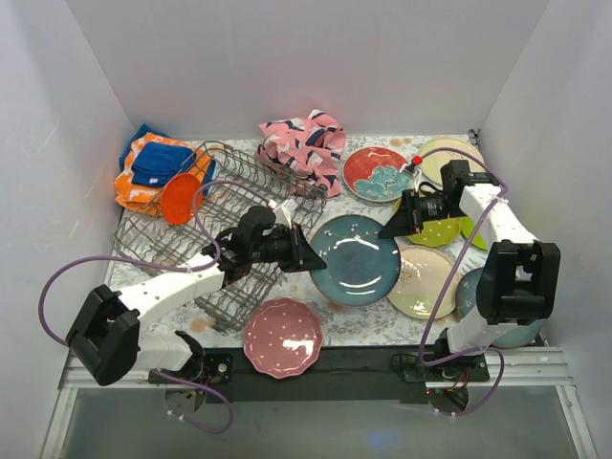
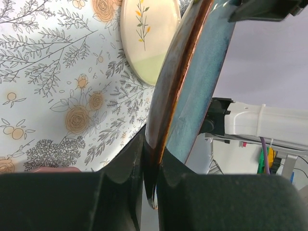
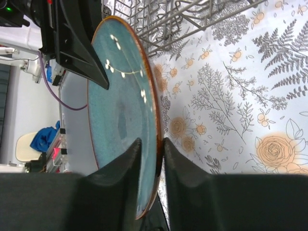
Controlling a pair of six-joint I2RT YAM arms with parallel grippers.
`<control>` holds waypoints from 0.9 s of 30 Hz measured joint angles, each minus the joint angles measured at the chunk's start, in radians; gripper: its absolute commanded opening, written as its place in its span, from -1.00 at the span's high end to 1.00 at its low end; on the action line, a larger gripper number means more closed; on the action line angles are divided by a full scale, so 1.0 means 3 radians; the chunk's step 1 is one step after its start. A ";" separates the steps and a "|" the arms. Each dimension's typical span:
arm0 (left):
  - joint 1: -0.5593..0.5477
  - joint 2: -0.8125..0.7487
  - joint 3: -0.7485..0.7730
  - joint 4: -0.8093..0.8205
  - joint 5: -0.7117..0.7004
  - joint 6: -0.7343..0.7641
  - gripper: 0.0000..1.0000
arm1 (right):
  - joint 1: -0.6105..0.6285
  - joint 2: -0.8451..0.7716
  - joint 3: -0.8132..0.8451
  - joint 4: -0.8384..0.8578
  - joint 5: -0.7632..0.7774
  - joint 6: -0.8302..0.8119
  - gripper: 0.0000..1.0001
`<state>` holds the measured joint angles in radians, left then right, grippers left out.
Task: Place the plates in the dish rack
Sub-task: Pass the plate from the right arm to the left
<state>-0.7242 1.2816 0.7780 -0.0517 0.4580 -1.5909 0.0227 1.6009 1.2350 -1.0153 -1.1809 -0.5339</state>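
A teal plate (image 1: 356, 258) with a brown rim is between both grippers, just right of the dish rack (image 1: 182, 244), a grey wire rack with upright tines. My left gripper (image 1: 311, 259) is shut on the plate's left rim; in the left wrist view the rim (image 2: 163, 110) sits pinched between the jaws (image 2: 154, 168). My right gripper (image 1: 390, 229) is opening on the plate's right rim; in the right wrist view the plate (image 3: 122, 115) is between the jaws (image 3: 150, 154), with the rack (image 3: 192, 14) beyond. An orange plate (image 1: 180, 199) stands in the rack.
A pink dotted plate (image 1: 282, 337) lies at the near edge. A red flowered plate (image 1: 375, 173), cream plates (image 1: 421, 280) (image 1: 449, 158), a green plate (image 1: 440, 231) and a blue-grey plate (image 1: 470, 296) lie on the right. Cloths lie at the back (image 1: 304, 143) (image 1: 153, 167).
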 measured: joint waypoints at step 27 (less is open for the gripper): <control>0.0107 -0.0567 -0.0043 -0.0688 -0.0549 0.0097 1.00 | 0.0013 -0.0145 -0.0003 -0.0070 -0.0085 -0.0017 -0.58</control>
<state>-0.6922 1.1114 0.7650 -0.2581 0.2932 -1.5620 0.0265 1.5574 1.2343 -1.0363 -1.2064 -0.5388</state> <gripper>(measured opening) 0.087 0.788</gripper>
